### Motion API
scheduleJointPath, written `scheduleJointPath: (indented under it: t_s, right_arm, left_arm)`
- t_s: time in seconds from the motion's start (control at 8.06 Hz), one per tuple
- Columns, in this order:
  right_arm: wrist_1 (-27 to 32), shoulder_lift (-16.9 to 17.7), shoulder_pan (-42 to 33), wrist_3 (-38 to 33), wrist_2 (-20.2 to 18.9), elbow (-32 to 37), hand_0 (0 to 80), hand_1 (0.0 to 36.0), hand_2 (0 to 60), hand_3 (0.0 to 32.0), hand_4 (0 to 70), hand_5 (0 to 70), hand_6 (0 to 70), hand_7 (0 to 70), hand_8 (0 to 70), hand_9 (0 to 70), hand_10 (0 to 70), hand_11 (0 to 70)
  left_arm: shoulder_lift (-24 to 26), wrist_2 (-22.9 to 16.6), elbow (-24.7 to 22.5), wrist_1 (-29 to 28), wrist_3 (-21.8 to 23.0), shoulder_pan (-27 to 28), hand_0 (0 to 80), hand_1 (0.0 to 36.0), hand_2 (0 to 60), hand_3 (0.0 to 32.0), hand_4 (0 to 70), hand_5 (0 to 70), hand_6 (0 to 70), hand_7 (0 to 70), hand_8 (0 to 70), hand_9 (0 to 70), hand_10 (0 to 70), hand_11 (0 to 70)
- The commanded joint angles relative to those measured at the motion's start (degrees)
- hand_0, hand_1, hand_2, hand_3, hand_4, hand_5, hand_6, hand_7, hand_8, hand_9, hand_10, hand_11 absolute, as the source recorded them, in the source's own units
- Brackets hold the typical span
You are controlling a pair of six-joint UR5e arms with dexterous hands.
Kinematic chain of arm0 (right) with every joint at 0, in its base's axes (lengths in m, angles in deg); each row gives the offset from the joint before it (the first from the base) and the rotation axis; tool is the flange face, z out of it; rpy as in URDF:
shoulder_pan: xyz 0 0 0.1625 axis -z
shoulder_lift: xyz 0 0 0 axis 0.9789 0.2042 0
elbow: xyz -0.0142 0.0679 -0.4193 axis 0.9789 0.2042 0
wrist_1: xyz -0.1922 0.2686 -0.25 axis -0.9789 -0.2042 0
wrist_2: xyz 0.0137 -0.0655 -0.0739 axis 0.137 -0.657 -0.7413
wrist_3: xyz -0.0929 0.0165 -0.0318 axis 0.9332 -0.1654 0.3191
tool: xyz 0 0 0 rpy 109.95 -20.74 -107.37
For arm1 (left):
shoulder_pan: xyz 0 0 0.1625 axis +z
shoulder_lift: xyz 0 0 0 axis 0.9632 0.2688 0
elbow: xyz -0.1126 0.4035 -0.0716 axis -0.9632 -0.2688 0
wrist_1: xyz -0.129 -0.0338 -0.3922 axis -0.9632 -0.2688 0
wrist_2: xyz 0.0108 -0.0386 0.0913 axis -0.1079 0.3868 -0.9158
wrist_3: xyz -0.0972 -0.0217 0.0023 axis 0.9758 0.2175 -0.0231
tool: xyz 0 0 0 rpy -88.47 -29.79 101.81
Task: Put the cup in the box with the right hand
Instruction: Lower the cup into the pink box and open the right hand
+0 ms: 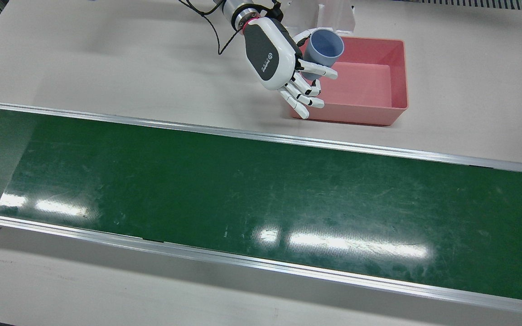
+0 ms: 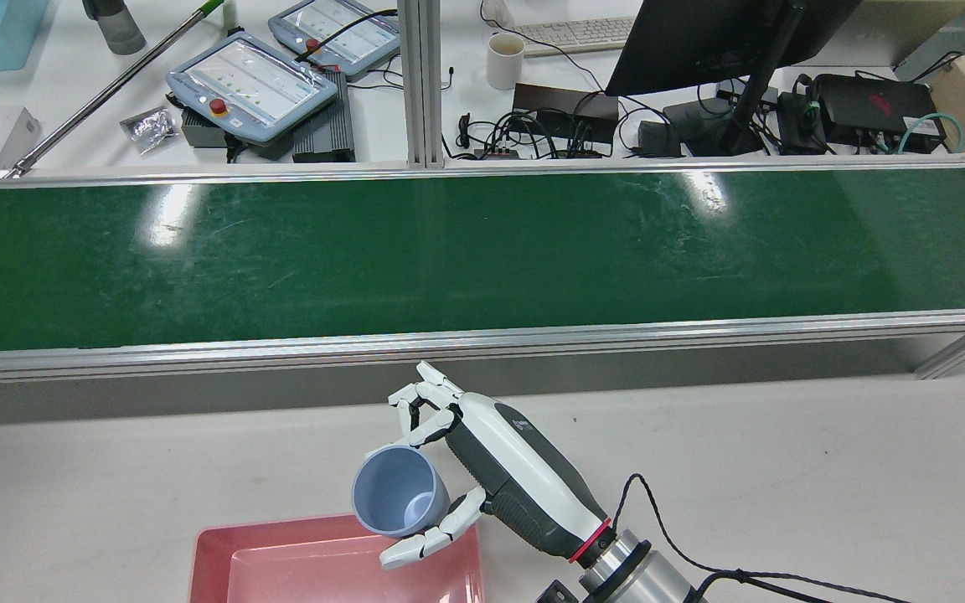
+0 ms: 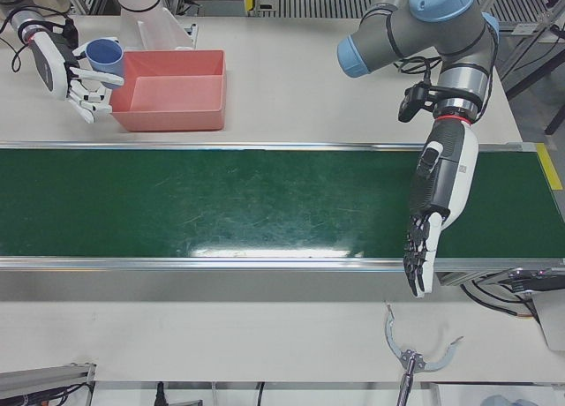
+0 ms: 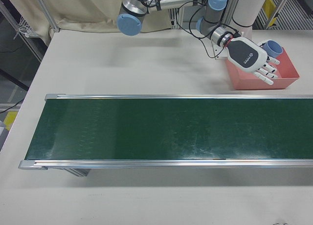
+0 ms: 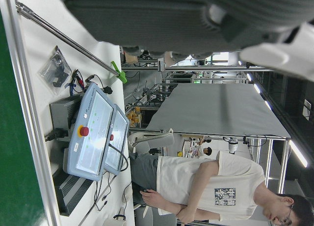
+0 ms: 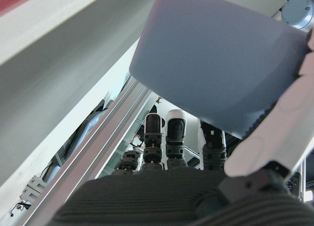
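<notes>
A blue-grey cup (image 1: 326, 47) is held in my right hand (image 1: 283, 63), whose fingers are closed around its wall. The cup hangs tilted above the near-robot corner of the pink box (image 1: 379, 97), its mouth facing out over the box. From behind, the cup (image 2: 399, 490) sits over the box's rim (image 2: 223, 540), with the right hand (image 2: 491, 469) beside it. The right hand view shows the cup (image 6: 216, 64) in its upper part. My left hand (image 3: 434, 207) hangs over the green belt, fingers straight and apart, holding nothing.
The green conveyor belt (image 1: 261, 199) runs across the table between aluminium rails. A black cable (image 1: 211, 27) trails from the right wrist. A tool with a curved head (image 3: 415, 357) lies on the table's front strip. A person (image 5: 216, 186) stands beyond the station.
</notes>
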Motion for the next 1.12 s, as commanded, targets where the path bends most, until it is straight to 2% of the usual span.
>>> scheduleJointPath:
  t_s: [0.0,0.12,0.25,0.37,0.62,0.99]
  right_arm:
    - [0.2,-1.7,0.8,0.0,0.2,2.0,0.0,0.0,16.6,0.0,59.3,0.0,8.1,43.3,5.2,14.7,0.5,0.0]
    - [0.2,-1.9,0.9,0.0,0.2,2.1,0.0,0.0,22.9,0.0,59.1,0.0,8.2,44.7,5.0,15.1,0.0,0.0]
    - [0.2,-1.9,1.0,0.0,0.2,2.0,0.0,0.0,25.1,0.0,60.9,0.0,8.7,47.9,5.3,16.2,0.0,0.0]
    - [0.2,-1.9,1.0,0.0,0.2,2.0,0.0,0.0,28.7,0.0,66.3,0.0,9.9,54.8,5.6,18.0,0.0,0.0]
    - [0.2,-1.9,0.9,0.0,0.2,1.9,0.0,0.0,34.4,0.0,70.0,0.0,11.7,65.0,6.3,20.7,0.0,0.0]
    - [0.2,-1.6,0.9,-2.4,0.3,2.1,0.0,0.0,38.6,0.0,70.0,0.0,12.0,67.1,6.4,21.3,0.0,0.0]
  left_arm:
    - [0.0,0.0,0.0,0.0,0.0,-0.1,0.0,0.0,0.0,0.0,0.0,0.0,0.0,0.0,0.0,0.0,0.0,0.0]
    - [0.0,0.0,0.0,0.0,0.0,-0.1,0.0,0.0,0.0,0.0,0.0,0.0,0.0,0.0,0.0,0.0,0.0,0.0]
    - [0.0,0.0,0.0,0.0,0.0,-0.1,0.0,0.0,0.0,0.0,0.0,0.0,0.0,0.0,0.0,0.0,0.0,0.0]
    - [0.0,0.0,0.0,0.0,0.0,-0.1,0.0,0.0,0.0,0.0,0.0,0.0,0.0,0.0,0.0,0.0,0.0,0.0]
    - [0.0,0.0,0.0,0.0,0.0,0.0,0.0,0.0,0.0,0.0,0.0,0.0,0.0,0.0,0.0,0.0,0.0,0.0]
    - [0.0,0.0,0.0,0.0,0.0,-0.1,0.0,0.0,0.0,0.0,0.0,0.0,0.0,0.0,0.0,0.0,0.0,0.0]
